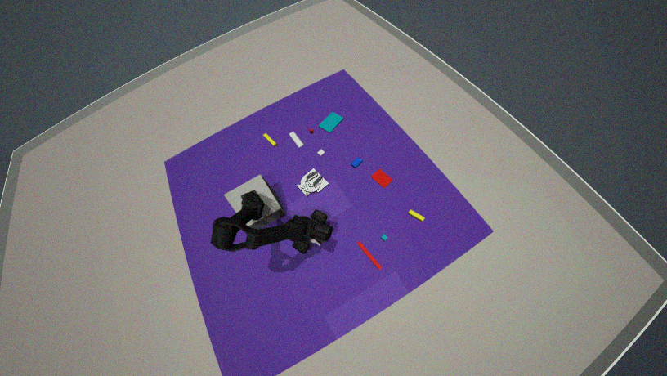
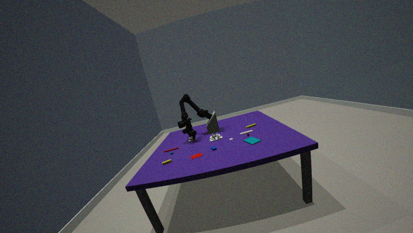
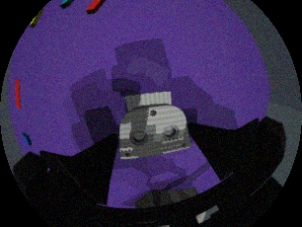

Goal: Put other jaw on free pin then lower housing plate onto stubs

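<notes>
My gripper (image 1: 312,233) (image 2: 192,138) (image 3: 154,132) points down and is open, one finger on each side of the housing plate (image 3: 170,118), with nothing held. The pale plate has a rounded edge, two round holes and a ribbed part behind it. In the top view the arm mostly hides it; in the exterior view a bit of it shows under the fingers. The white gripper base (image 1: 320,187) (image 2: 212,140) lies on the purple table beside my hand, with pale curved parts standing on it. Its jaws, pins and gear teeth are too small to tell whether they mesh.
A tilted grey panel (image 1: 237,194) (image 2: 213,126) stands by the arm's base. A red bar (image 1: 369,255) (image 2: 171,150), a teal plate (image 1: 331,122) (image 2: 252,140), a red plate (image 1: 382,178) (image 2: 196,156), a blue block (image 1: 356,162) (image 2: 213,148) and several small pieces lie around.
</notes>
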`<state>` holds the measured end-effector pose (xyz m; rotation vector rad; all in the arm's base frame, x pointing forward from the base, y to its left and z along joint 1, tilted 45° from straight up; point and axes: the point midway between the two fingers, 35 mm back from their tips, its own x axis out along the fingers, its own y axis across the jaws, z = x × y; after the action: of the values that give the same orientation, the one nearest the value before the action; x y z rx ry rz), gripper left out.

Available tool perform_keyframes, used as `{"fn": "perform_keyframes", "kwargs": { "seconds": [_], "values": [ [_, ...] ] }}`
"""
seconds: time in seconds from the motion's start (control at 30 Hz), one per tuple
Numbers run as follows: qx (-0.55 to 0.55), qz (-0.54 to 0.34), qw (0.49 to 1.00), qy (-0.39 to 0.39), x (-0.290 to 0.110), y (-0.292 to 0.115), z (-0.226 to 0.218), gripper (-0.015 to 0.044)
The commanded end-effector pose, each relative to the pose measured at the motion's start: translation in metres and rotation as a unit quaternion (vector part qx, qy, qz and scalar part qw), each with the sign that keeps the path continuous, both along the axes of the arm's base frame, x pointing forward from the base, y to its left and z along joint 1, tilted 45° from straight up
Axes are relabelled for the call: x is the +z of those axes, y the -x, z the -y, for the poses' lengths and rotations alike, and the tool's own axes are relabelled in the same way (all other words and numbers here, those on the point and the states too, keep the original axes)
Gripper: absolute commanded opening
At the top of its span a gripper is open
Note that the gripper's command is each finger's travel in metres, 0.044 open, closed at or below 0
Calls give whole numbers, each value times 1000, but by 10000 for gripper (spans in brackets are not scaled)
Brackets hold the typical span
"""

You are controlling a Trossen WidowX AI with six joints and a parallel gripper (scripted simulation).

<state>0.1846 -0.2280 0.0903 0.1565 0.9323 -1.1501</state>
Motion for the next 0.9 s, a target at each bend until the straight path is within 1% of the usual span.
{"fn": "perform_keyframes", "kwargs": {
  "seconds": [0.0,0.4,0.87],
  "values": [
    [3,-1,1000,-2,-1,-1,0,440],
    [3,-1,1000,-2,-1,-1,0,440],
    [0,0,1000,0,0,0,0,351]
  ]
}}
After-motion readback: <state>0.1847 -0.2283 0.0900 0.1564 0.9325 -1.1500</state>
